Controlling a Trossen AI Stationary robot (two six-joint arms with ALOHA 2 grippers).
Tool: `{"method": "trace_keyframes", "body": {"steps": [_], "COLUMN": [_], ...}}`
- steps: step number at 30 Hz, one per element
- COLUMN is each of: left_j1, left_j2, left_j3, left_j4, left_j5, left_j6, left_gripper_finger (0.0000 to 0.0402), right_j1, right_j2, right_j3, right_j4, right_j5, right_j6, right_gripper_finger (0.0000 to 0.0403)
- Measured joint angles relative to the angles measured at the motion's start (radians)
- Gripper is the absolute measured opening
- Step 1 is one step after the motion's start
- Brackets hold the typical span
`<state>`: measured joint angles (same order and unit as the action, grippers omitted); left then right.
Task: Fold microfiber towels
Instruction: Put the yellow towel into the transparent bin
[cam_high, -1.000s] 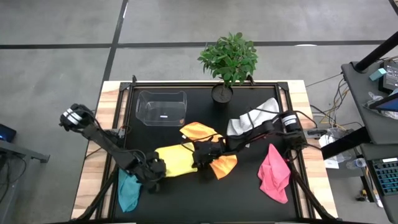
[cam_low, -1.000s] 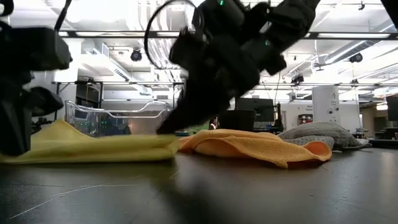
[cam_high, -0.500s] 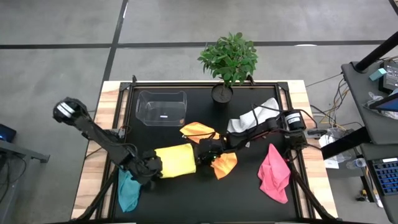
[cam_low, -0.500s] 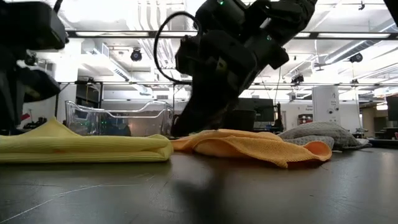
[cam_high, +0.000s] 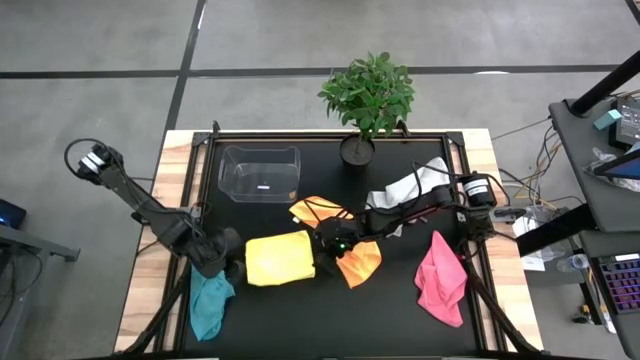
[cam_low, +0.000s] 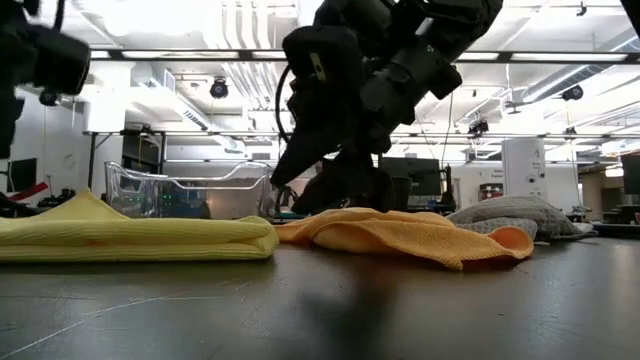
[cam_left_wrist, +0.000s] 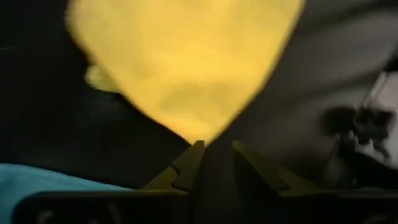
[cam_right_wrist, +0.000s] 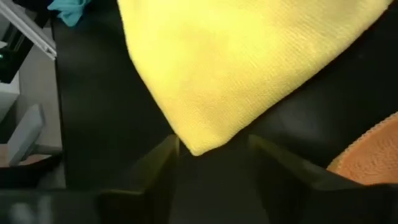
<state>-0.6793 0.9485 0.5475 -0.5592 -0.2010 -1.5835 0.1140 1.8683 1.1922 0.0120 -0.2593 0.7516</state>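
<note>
Surface: black mat on a wood-edged surface carries everything; most of the front is bare.
Yellow towel: folded yellow microfiber towel lies flat as a rough square, left of centre, between the two tools. It looks light, limp and napped, so it likely grips rather than slips; a corner or the doubled edge seems the best place to pinch, and both layers must be caught or the fold will open.
Orange towel: crumpled orange microfiber cloth sits just beside the yellow one's right edge, partly under the right arm. Soft and bunched, it would need spreading before folding.
Pink towel: loose pink cloth lies well apart, at the right front.
Teal towel: teal cloth lies on the mat at the left front, near the left arm.
White-grey towel: pale rumpled cloth rests near the back right, under the right arm's links.
Box: clear plastic box stands empty at the back left, apart from the towels.
Plant: small potted green plant stands at the back edge.
Left tool: left tool sits at the yellow towel's left corner, jaws slightly parted, holding nothing.
Right tool: right tool hovers at the yellow towel's right corner, jaws apart, empty.
Obstruction: the orange cloth crowds the right tool's approach and could be snagged along.
</note>
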Motion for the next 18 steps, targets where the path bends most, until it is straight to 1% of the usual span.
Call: {"method": "trace_keyframes", "body": {"steps": [4, 6, 8, 11, 14, 18], "left_j1": [0.000, 0.002, 0.002, 0.005, 0.005, 0.015], "left_j2": [-0.012, 0.005, 0.024, 0.057, 0.100, 0.173], "left_j3": [-0.068, -0.105, -0.147, -0.190, -0.215, -0.208], "left_j4": [0.029, 0.058, 0.110, 0.188, 0.297, 0.349], "left_j5": [-0.068, -0.078, -0.078, -0.085, -0.120, -0.150], "left_j6": [-0.162, -0.209, -0.256, -0.309, -0.315, -0.319], "left_gripper_finger": [0.0132, 0.0166, 0.0198, 0.0239, 0.0264, 0.0268], "right_j1": [0.002, 0.001, 0.001, 0.001, 0.001, 0.001], "right_j2": [0.000, 0.000, 0.000, 0.000, 0.006, 0.035], "right_j3": [0.000, -0.001, -0.004, -0.008, -0.010, 0.003], "right_j4": [-0.005, -0.011, -0.014, -0.011, -0.008, 0.014], "right_j5": [0.076, 0.103, 0.107, 0.144, 0.156, 0.158], "right_j6": [0.018, 0.032, 0.043, 0.048, 0.050, 0.063], "right_gripper_finger": [0.0242, 0.0264, 0.0281, 0.0298, 0.0305, 0.0304]}}
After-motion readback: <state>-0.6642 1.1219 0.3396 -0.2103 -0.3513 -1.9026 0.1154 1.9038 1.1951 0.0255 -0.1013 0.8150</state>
